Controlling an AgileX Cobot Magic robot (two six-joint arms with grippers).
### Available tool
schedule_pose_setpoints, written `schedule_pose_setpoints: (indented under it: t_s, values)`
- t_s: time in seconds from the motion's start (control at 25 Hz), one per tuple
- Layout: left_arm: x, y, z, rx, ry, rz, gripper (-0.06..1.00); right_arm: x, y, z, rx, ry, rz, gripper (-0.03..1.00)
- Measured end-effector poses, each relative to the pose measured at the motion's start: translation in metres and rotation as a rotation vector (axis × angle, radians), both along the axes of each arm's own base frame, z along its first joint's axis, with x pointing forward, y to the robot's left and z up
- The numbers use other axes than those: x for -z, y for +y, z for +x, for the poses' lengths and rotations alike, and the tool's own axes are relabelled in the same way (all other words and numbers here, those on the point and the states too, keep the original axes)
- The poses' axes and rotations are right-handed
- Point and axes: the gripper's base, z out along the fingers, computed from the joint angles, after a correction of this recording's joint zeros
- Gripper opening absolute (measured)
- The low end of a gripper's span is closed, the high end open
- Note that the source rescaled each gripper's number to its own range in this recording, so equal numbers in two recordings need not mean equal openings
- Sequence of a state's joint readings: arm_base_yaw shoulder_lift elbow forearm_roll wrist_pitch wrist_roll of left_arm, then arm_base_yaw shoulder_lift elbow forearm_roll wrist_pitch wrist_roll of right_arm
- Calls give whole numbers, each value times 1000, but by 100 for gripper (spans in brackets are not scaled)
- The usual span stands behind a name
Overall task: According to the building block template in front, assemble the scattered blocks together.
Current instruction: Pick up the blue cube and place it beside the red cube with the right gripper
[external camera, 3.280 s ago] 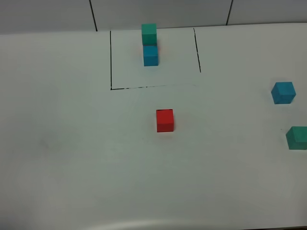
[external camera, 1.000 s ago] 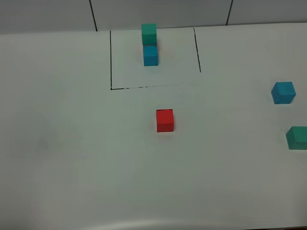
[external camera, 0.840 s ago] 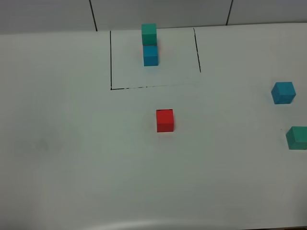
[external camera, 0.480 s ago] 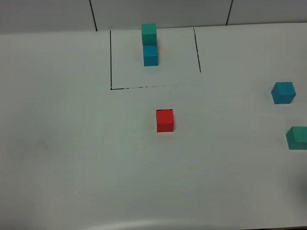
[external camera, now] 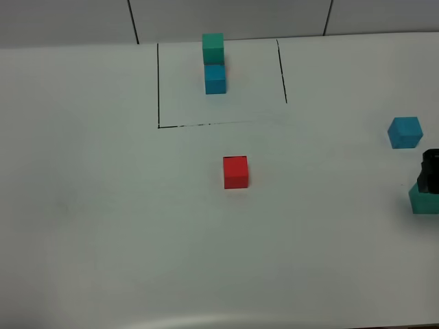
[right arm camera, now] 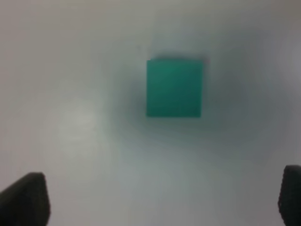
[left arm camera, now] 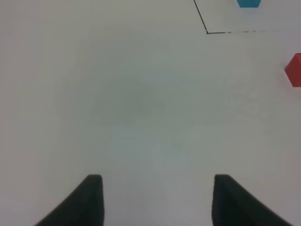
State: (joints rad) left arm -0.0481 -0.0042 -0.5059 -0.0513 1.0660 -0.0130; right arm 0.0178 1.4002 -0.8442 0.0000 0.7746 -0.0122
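Left side: the left gripper (left arm camera: 157, 197) is outside the high view. Its wrist camera shows the two fingers a narrow way apart over bare table (external camera: 103, 205), with nothing between them. The arm appears idle, pointed toward the black drawn lines (external camera: 158, 82).

Centre, far: the building block template (external camera: 214, 65) sits inside those lines, teal-green on the far side touching blue, with any red hardly discernible. Centre, nearer: the red cube (external camera: 235, 171) lies alone just outside the frame, well apart from the other loose cubes.

Right: the blue cube (external camera: 405, 132) lies near the edge. Nearer the camera is the teal-green cube (external camera: 420, 202), partly covered by the right gripper (external camera: 430, 171). The right wrist view shows the jaws spread wide and empty, the cube ahead of the fingertips and not yet between them.

Handling, as judged: the cubes look light, rigid, matte and not fragile, and their flat faces should give fair purchase. Take two opposite side faces squarely, about mid-height; a corner-wise pinch could twist or eject the cube. It sits roughly square to the jaws. The gripper likely needs advancing and lowering before closing
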Motion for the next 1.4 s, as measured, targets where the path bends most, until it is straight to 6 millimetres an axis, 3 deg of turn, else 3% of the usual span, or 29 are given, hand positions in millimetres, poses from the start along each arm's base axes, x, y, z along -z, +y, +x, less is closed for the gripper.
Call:
schedule_pose_setpoints:
  t_s: [0.28, 0.92, 1.4]
  values:
    - [0, 0, 0, 0, 0, 0, 16, 31, 1, 24, -7, 53, 4, 95]
    - [0, 0, 0, 0, 0, 0, 16, 11, 2, 53, -38, -35, -2, 92]
    - [0, 0, 0, 0, 0, 0, 16, 30, 2, 99, -66, -6, -13, 92]
